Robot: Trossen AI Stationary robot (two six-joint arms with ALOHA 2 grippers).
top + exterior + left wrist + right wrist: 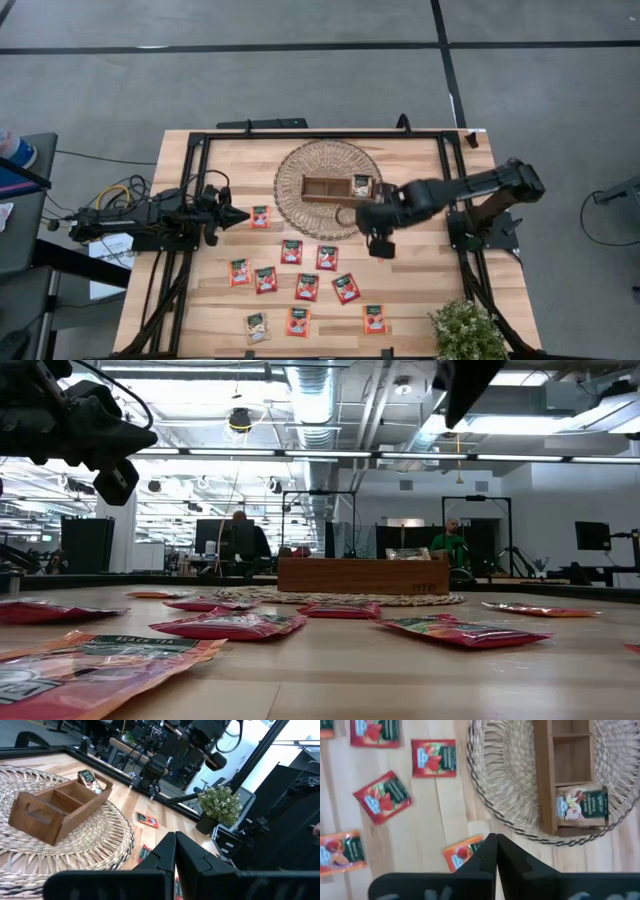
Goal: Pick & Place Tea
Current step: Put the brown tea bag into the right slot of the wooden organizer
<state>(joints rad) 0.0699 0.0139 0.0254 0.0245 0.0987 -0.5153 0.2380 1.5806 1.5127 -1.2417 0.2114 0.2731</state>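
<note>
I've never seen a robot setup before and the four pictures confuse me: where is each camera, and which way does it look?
High view: above the table, looking straight down; both dark arms show, around the brown three-compartment wooden tray.
Low view: at table-top height, looking level across red-orange tea sachets; arms enter from above.
Left wrist view: on the left arm, past its shut left end effector.
Right wrist view: on the right arm, looking down past its shut right end effector.
Shared: every view shows the tray on the round woven straw mat.
</note>
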